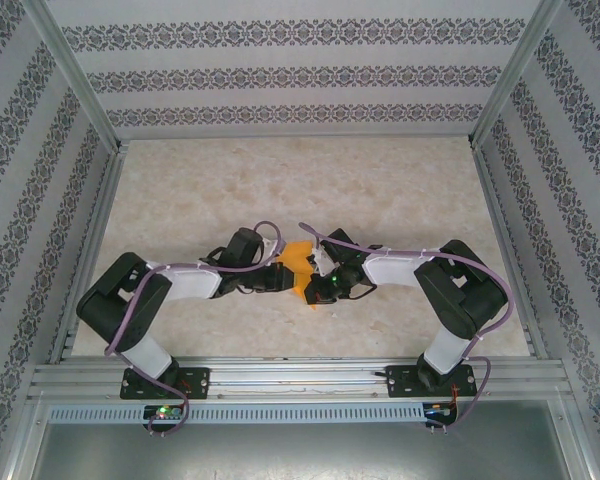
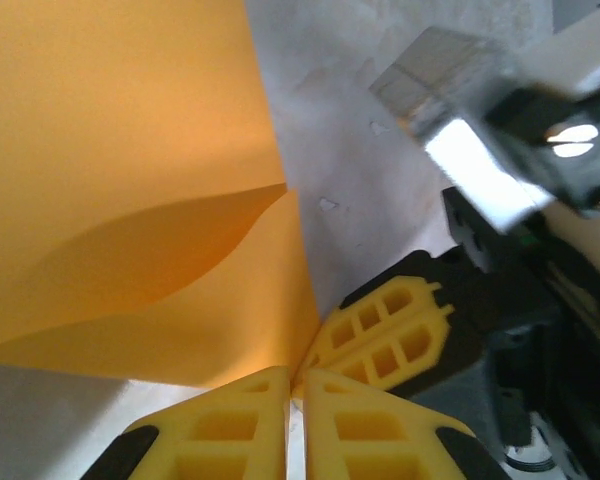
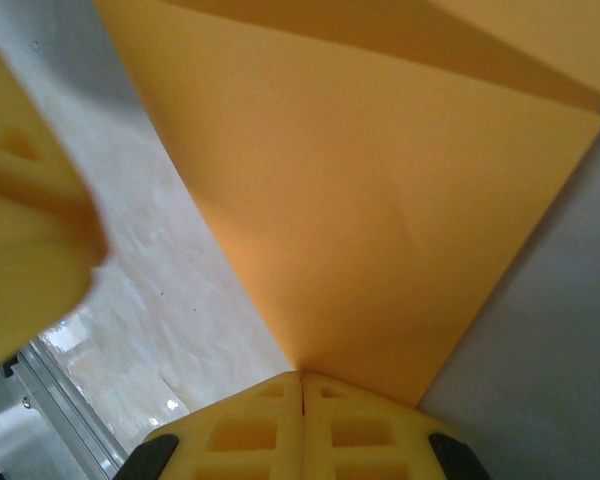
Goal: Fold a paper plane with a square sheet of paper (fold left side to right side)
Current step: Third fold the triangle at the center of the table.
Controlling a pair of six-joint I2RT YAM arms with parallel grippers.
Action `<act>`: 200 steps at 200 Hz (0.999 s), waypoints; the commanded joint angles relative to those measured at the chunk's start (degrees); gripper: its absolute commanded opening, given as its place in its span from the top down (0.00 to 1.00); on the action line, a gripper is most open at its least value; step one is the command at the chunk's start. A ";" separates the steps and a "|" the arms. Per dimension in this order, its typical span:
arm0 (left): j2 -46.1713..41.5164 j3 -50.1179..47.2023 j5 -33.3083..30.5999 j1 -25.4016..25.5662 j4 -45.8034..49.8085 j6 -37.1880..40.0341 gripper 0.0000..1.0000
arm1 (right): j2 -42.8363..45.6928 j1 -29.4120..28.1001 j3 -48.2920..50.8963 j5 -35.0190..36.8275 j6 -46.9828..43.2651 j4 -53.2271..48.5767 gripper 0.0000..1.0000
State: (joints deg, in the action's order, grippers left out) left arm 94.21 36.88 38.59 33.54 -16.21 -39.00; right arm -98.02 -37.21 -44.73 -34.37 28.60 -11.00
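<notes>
The orange sheet of paper is folded into layers and held up between both arms at the table's middle. My left gripper comes at it from the left and my right gripper from the right, tips nearly meeting. In the left wrist view my left gripper is closing on the paper's lower point, with a loose flap curving across it, and the right gripper's fingers are pressed close beside mine. In the right wrist view my right gripper is shut on a corner of the paper.
The marble-patterned table is walled by patterned panels left, right and back. An aluminium rail runs along the near edge by the arm bases. A blurred yellow finger of the left gripper fills the left edge of the right wrist view.
</notes>
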 commanded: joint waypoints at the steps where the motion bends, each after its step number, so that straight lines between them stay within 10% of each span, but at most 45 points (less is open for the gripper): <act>1: 2.02 1.46 0.86 1.23 -5.41 -1.46 0.87 | -3.14 0.69 2.44 6.62 -0.39 -5.35 1.00; 200: 9.55 4.16 -2.56 -1.66 2.23 -0.80 0.95 | -3.32 0.70 2.63 7.56 -0.63 -6.73 1.00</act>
State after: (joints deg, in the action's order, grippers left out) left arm 102.19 40.29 38.72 33.52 -17.82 -40.66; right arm -98.04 -37.21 -44.73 -34.39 28.58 -11.09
